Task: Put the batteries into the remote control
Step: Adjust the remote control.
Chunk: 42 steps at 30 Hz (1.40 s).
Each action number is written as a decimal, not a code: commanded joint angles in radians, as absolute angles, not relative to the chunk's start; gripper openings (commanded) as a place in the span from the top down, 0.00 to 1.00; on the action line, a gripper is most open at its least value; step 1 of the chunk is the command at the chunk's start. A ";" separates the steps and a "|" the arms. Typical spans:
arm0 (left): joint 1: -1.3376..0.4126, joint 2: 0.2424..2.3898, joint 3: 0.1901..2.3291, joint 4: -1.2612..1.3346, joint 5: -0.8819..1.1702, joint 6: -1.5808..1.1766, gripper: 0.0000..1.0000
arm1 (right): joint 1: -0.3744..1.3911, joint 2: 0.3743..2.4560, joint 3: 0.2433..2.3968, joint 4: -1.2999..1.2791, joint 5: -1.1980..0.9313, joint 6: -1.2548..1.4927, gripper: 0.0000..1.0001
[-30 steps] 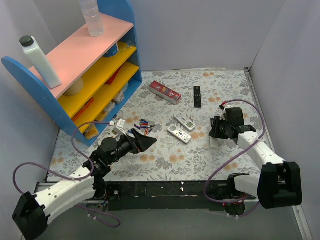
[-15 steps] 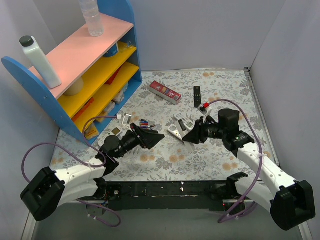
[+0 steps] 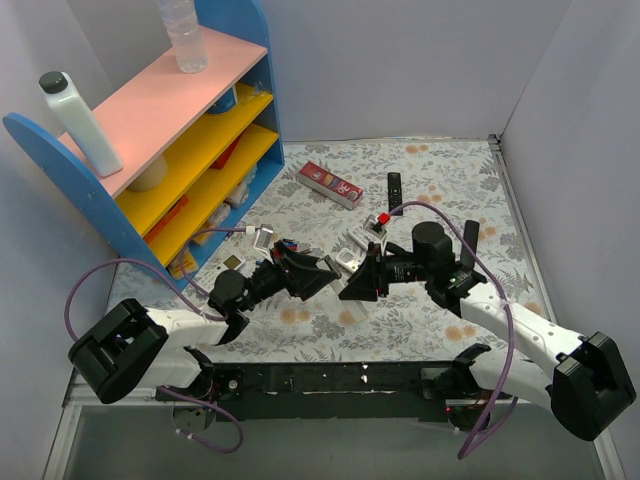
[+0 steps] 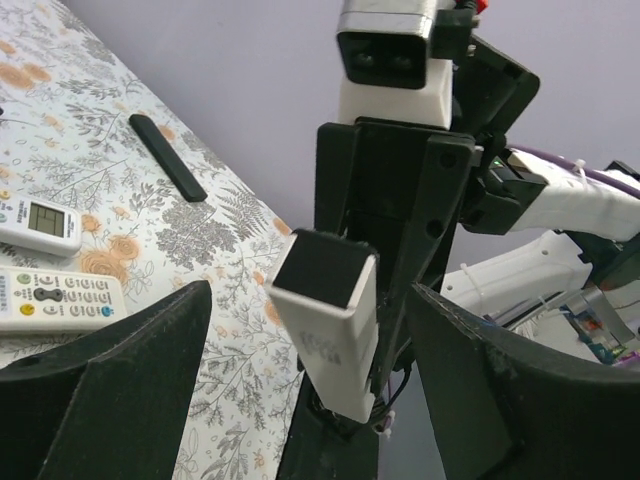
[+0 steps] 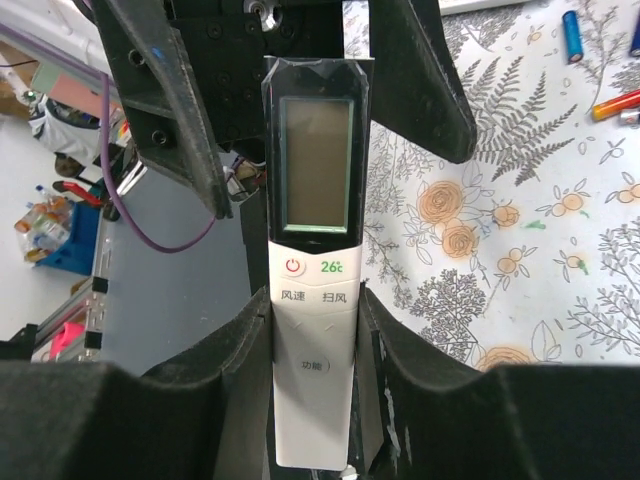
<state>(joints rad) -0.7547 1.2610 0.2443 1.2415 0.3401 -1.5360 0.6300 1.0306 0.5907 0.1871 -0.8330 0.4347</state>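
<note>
Swinging inward since a second ago, the right gripper (image 5: 312, 335) is clamping the remote control (image 5: 312, 230) aloft, its far end sitting between the spread fingers (image 4: 120, 380) of the left gripper (image 4: 310, 340). Closing off-centre is risking twisting it loose, while the batteries (image 5: 571, 22) are lying on the table (image 3: 450, 180).

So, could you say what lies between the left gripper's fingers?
The remote control, held by the right gripper, touching neither left finger; the left wrist view shows it.

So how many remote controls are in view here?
4. A slim remote in the right gripper; two white button remotes side by side on the table; a black remote farther back by the red box. Shelves could hide more.
</note>
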 commanded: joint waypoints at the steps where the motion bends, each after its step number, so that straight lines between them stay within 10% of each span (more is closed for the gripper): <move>1: -0.758 1.269 0.267 1.382 0.383 -1.529 0.28 | 0.661 1.058 0.601 0.299 -0.870 0.463 0.83; 7: -0.758 1.246 0.230 1.376 0.342 -1.575 0.82 | 0.675 1.100 0.586 0.314 -0.868 0.468 0.80; 11: -0.758 1.183 0.213 1.210 0.218 -1.620 1.00 | 0.681 1.108 0.592 0.267 -0.816 0.425 0.59; 15: -0.758 1.092 0.258 0.838 0.042 -1.673 1.00 | 0.698 1.106 0.633 0.126 -0.643 0.327 0.23; 21: -0.758 0.985 0.328 0.457 -0.149 -1.697 1.00 | 0.830 1.091 0.721 -0.034 -0.302 0.207 0.12; 35: -0.758 0.933 0.360 0.330 -0.195 -1.715 1.00 | 1.080 1.276 0.824 -0.045 0.110 0.150 0.13; 42: -0.758 0.916 0.359 0.318 -0.198 -1.713 1.00 | 1.098 1.362 0.828 0.025 0.132 0.176 0.32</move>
